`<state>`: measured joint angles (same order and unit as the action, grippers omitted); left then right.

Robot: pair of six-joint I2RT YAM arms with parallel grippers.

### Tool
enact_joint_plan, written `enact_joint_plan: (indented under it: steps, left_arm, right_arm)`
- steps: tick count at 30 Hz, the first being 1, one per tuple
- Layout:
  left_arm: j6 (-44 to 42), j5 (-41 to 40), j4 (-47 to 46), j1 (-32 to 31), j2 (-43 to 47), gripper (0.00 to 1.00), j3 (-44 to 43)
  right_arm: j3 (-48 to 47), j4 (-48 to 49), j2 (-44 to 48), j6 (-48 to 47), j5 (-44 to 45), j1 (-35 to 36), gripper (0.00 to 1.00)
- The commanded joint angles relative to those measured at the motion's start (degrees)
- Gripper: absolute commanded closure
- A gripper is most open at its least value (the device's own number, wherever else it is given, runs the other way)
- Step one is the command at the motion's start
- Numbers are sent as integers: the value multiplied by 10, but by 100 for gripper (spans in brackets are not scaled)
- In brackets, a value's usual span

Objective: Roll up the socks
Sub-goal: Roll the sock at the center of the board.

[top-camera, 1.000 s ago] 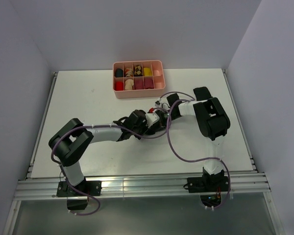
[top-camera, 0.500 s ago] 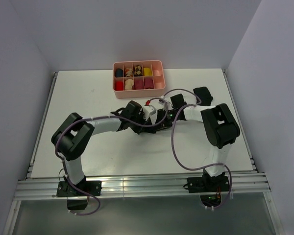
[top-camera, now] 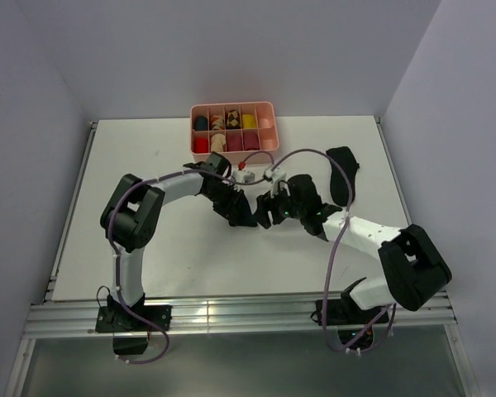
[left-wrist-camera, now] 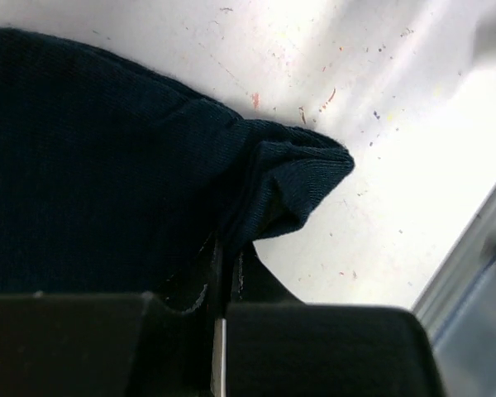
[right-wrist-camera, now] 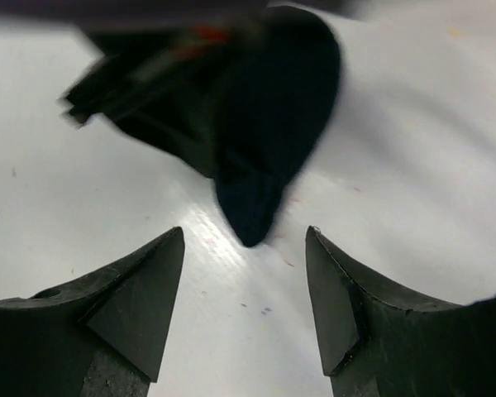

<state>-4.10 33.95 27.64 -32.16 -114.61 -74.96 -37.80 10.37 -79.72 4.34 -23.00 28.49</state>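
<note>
Your left gripper [left-wrist-camera: 223, 256] is clamped on a fold of the plain black short fabric sock [left-wrist-camera: 107, 165], near the pink divided plastic tray [top-camera: 231, 160], on its arms' side. Your right gripper [right-wrist-camera: 244, 236] stands wide, empty; the sock's tapered end points into its gap.

We see a white table [top-camera: 149, 248] with a metal rail [top-camera: 231, 313] along its near edge. A pink divided tray [top-camera: 231, 160] stands at the far centre, with small coloured items in its compartments. One black sock [top-camera: 341, 169] lies toward the far right. A second black sock [left-wrist-camera: 107, 165] lies bunched near the centre, its folded corner resting on the speckled tabletop.
</note>
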Motion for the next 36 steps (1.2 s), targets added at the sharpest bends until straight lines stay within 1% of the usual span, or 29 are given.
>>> enact_joint_plan:
  steps: [1,5,9,15,20,21,25,32,36]
  left_arm:
    - [-28,25,103,4,-43,99,-43]
    - [-38,33,151,7,-71,99,-75]
    - [-45,47,181,14,-83,99,-86]
    - [-49,59,189,25,-91,99,-84]
    - [-52,64,191,28,-88,99,-76]
    - [-52,64,190,29,-89,99,-74]
    - [-55,70,190,32,-83,99,-63]
    - [-55,75,183,43,-70,99,-34]
    - [-52,67,187,50,-74,99,-38]
  right_arm:
    - [5,32,19,-88,88,70,32]
    - [-10,23,14,-124,125,117,32]
    - [-38,-11,-8,-173,167,164,33]
    - [-64,-27,-55,-217,216,222,37]
    - [-85,-41,-92,-236,229,244,39]
    - [-86,-41,-95,-238,245,250,39]
    - [-104,-48,-122,-240,257,256,40]
    - [-133,-78,-154,-249,256,258,40]
    - [-153,-99,-177,-265,255,264,40]
